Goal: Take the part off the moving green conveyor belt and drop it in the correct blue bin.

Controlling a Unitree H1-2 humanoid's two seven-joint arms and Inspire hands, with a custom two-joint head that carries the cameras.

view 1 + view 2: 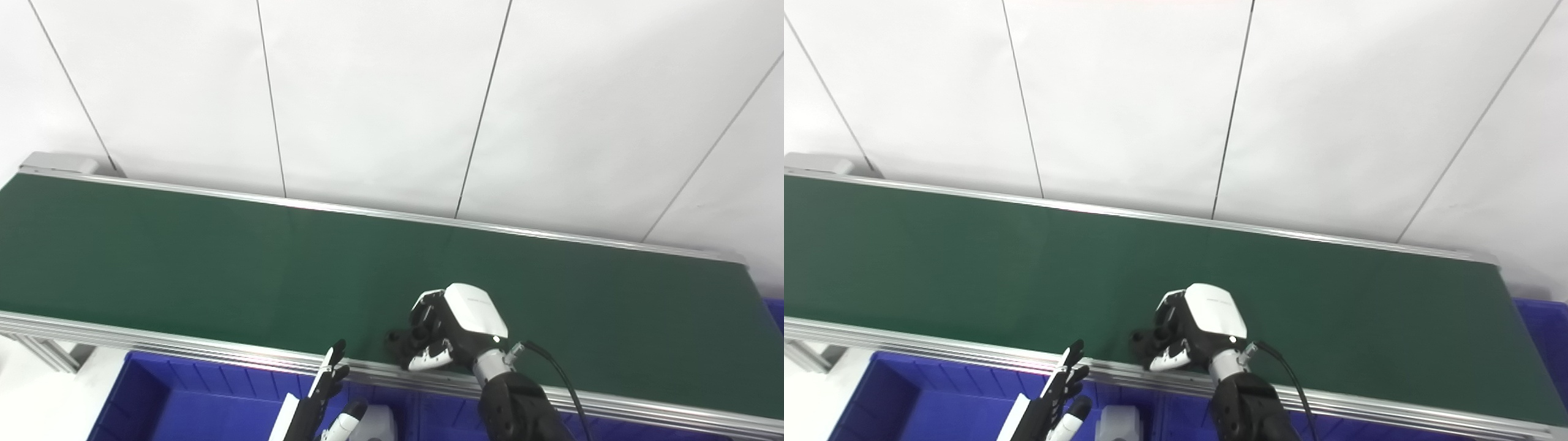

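The green conveyor belt (214, 263) runs across the view. My right hand (450, 331) rests on the belt near its front rail, fingers curled around a small black part (397, 339) that sticks out to the hand's left; it also shows in the right eye view (1140, 339). My left hand (324, 392) is low at the picture's bottom edge, fingers straight and apart, empty, above the blue bin (177, 398) in front of the belt.
A silver rail (184, 343) edges the belt's front. A pale grey object (375, 422) lies in the blue bin beside my left hand. Another blue bin (775, 312) shows at the far right. A white panelled wall stands behind the belt.
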